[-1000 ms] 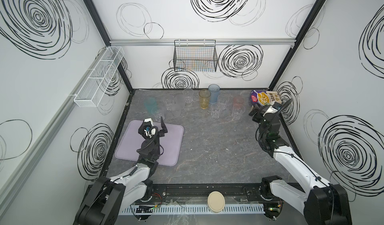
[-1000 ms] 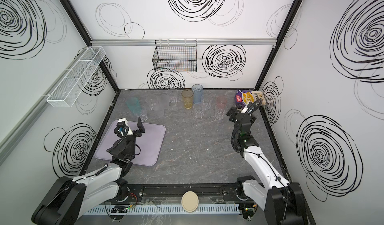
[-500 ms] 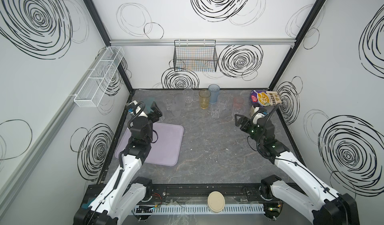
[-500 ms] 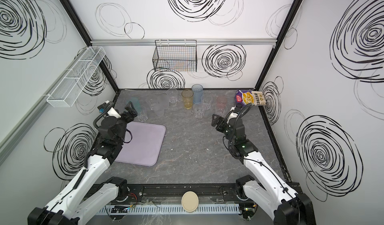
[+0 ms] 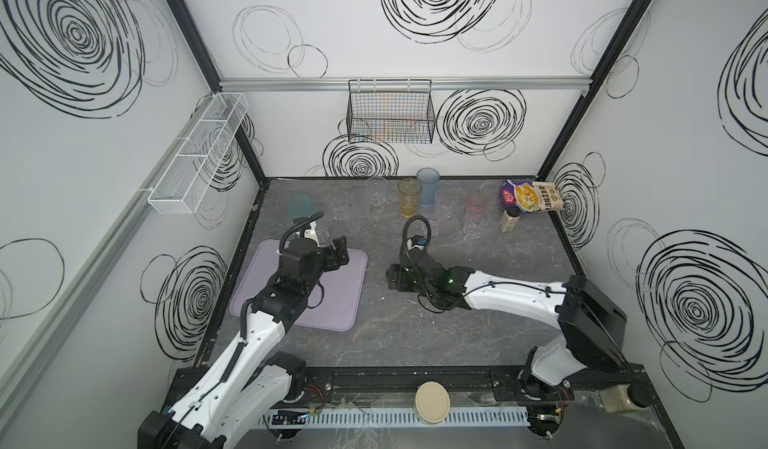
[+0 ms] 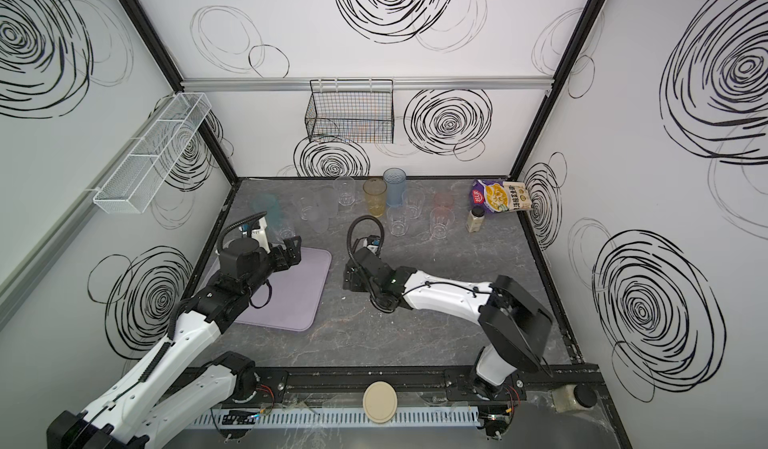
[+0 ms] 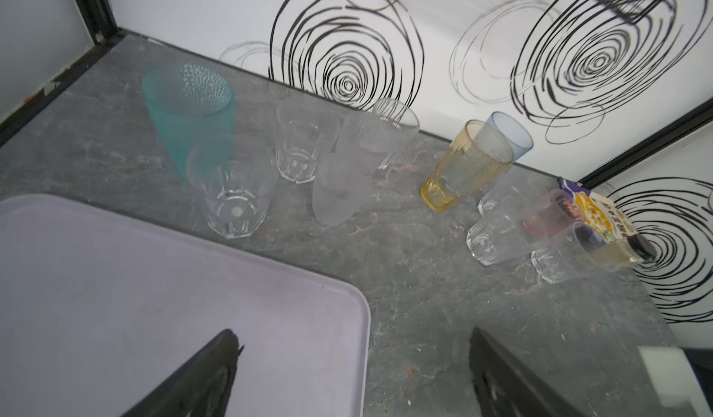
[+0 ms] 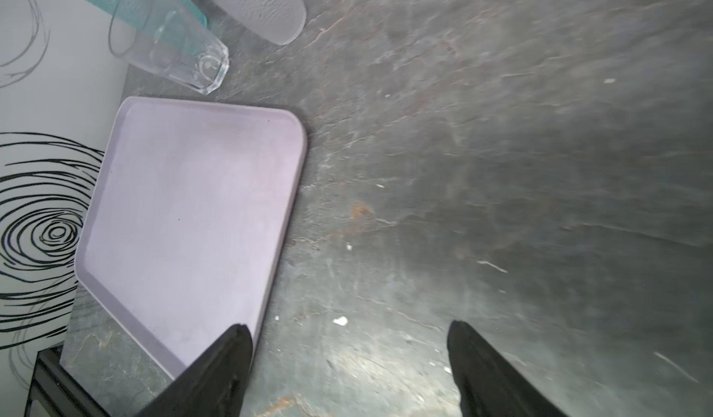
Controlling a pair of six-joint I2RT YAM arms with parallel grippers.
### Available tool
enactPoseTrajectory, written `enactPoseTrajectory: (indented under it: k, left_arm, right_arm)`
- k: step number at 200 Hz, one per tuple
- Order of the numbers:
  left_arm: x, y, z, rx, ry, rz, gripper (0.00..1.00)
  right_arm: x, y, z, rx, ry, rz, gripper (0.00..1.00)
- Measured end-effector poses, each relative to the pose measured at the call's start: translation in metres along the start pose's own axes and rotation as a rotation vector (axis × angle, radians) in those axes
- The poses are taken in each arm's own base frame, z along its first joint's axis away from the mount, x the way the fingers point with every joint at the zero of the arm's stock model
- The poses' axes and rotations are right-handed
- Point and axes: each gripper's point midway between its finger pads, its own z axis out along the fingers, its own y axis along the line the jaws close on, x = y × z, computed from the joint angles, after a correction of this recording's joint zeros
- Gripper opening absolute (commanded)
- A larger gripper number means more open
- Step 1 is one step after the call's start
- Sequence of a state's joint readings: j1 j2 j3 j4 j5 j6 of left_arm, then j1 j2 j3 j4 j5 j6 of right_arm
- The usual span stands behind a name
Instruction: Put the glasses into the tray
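Zero tumblers are sitting in the flat pale lilac rectangular tray (image 5: 345, 301) right now. Its bare surface is showing in both top views, near the left side of the dark grey marbled desk (image 5: 415, 334). The see-through drinking glasses (image 5: 472, 223) are all standing on the desk along the back wall, with the teal tumbler (image 7: 189, 114) and a clear faceted tumbler (image 7: 233, 191) nearest the tray's far edge.

And here's the change: the right arm has swung away from the back right corner and is now stretching low across the middle. The right claw (image 8: 347, 330) is spread wide, holding nothing, just beside the tray's edge. The left claw (image 7: 353, 341) has come back from near the teal tumbler and is hovering over the tray's far corner, jaws wide apart and empty too. Neither arm is carrying anything, so I'd say the first pickup is still ahead.
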State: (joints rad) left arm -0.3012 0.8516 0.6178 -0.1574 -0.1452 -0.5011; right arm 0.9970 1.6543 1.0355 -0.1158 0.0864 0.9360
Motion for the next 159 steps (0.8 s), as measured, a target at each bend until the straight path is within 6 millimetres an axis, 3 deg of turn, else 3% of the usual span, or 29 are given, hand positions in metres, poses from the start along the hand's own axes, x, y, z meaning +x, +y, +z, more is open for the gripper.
enactPoseTrajectory:
  k: [20, 58, 112, 131, 159]
  left_arm:
    - [0.013, 0.006, 0.004, -0.016, 0.034, -0.031, 0.99]
    - [0.020, 0.016, 0.013, -0.052, 0.063, -0.090, 1.00]
    - [0.012, 0.029, 0.007, -0.115, 0.027, -0.115, 0.99]
    - [0.004, 0.033, 0.001, -0.163, 0.015, -0.103, 0.99]
    - [-0.027, 0.024, -0.010, -0.176, -0.056, -0.093, 0.99]
  right_arm:
    - [0.013, 0.014, 0.025, 0.011, 0.043, 0.000, 0.77]
    - [0.038, 0.012, 0.059, 0.084, 0.106, -0.014, 0.66]
    - [0.029, 0.039, 0.093, 0.111, 0.091, -0.047, 0.56]
    - [0.029, 0.045, 0.101, 0.118, 0.087, -0.058, 0.48]
    - [0.036, 0.041, 0.113, 0.157, 0.102, -0.082, 0.34]
